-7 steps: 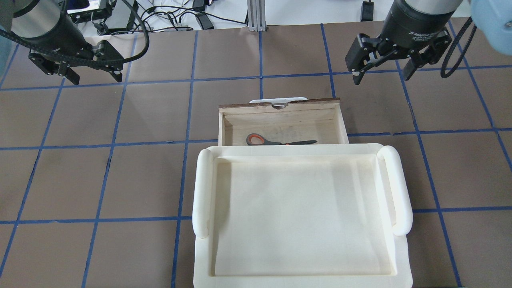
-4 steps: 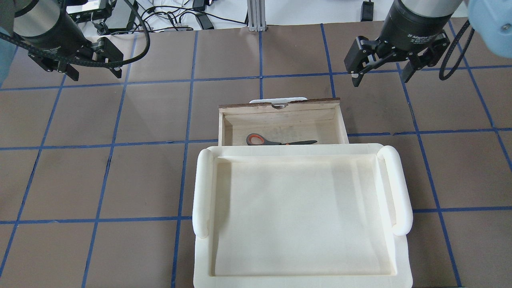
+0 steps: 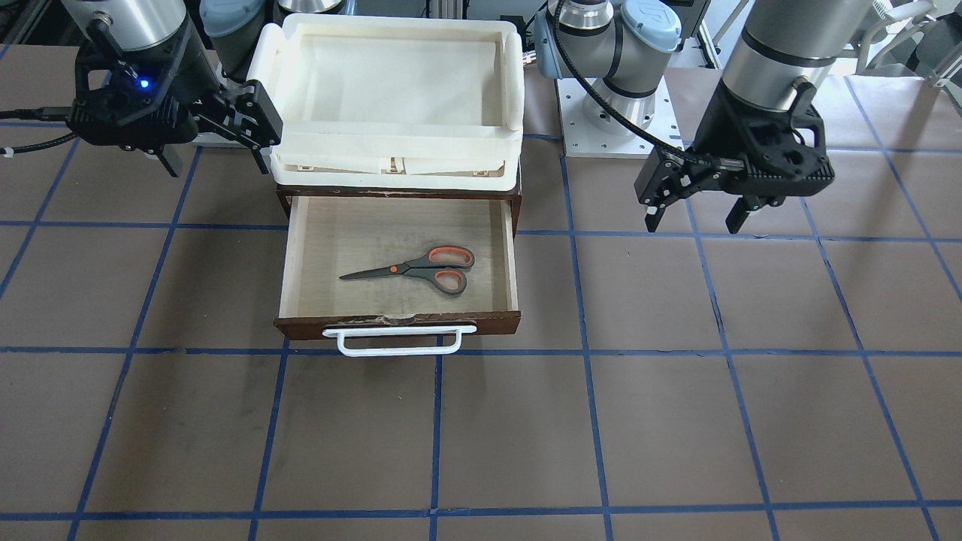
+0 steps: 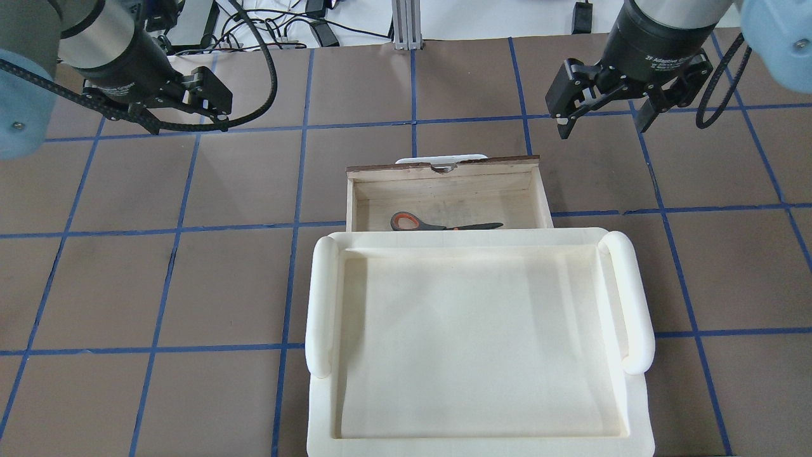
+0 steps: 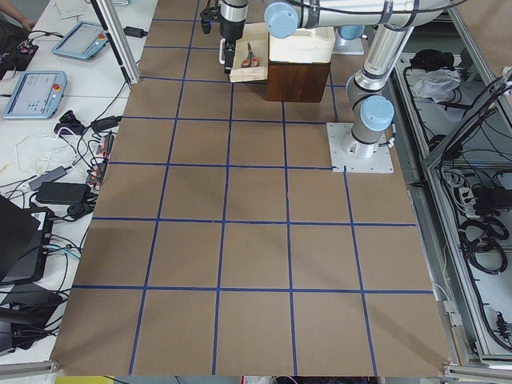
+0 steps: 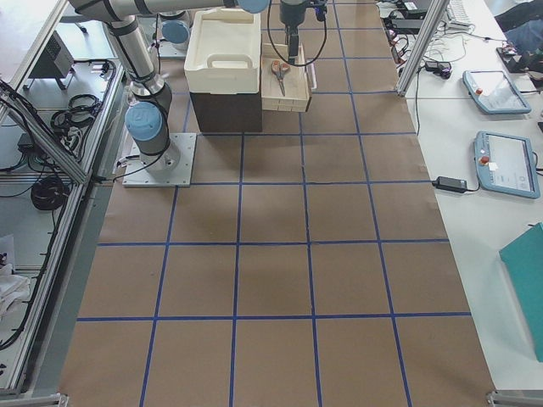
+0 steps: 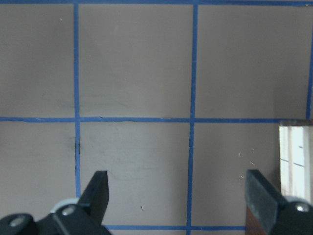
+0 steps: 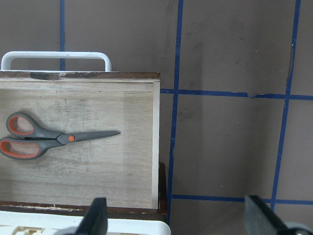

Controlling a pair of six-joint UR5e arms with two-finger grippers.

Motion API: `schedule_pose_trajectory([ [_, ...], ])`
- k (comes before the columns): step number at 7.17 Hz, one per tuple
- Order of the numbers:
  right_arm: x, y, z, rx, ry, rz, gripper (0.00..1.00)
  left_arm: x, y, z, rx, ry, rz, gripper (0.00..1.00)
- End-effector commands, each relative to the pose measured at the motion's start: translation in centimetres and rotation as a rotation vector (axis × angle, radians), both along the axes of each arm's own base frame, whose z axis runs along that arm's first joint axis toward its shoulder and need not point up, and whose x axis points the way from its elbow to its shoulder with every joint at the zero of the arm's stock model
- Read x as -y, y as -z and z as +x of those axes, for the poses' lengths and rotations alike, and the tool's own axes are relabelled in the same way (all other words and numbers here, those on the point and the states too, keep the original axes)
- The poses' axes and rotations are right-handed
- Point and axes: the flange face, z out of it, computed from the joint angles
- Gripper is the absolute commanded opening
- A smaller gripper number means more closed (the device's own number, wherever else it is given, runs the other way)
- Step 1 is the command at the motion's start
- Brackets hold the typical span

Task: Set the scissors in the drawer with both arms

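Observation:
The scissors [image 3: 421, 270] lie flat inside the open drawer [image 3: 353, 240], handles toward the robot's left. They also show in the overhead view [image 4: 438, 224] and the right wrist view [image 8: 44, 139]. The drawer's white bar handle [image 3: 398, 340] faces away from the robot. My left gripper [image 4: 187, 124] is open and empty, above the table well to the left of the drawer [image 4: 444, 174]. It also shows in the front view [image 3: 695, 218]. My right gripper [image 4: 602, 127] is open and empty, above the table just past the drawer's right front corner.
A cream-white tray [image 4: 317, 298] sits on top of the dark brown cabinet [image 6: 225, 110] that holds the drawer. The left arm's base plate [image 3: 616, 120] stands beside it. Cables [image 4: 273, 28] and a metal post [image 4: 406, 25] lie at the table's far edge.
My left gripper has moved toward the centre, closer to the drawer. The right gripper has barely shifted. The scissors and drawer have not moved.

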Motion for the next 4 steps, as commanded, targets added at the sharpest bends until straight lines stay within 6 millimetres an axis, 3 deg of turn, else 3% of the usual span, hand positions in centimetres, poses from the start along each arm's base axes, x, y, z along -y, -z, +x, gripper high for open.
schedule_pose_trajectory([
  [1, 0.0, 0.0, 0.0, 0.0, 0.0, 0.0, 1.0, -3.2, -1.2, -3.6, 0.022, 0.033, 0.031, 0.99],
  [4, 0.0, 0.0, 0.0, 0.0, -0.002, 0.0, 1.0, -6.8, -3.3, -3.5, 0.012, 0.016, 0.068, 0.98],
])
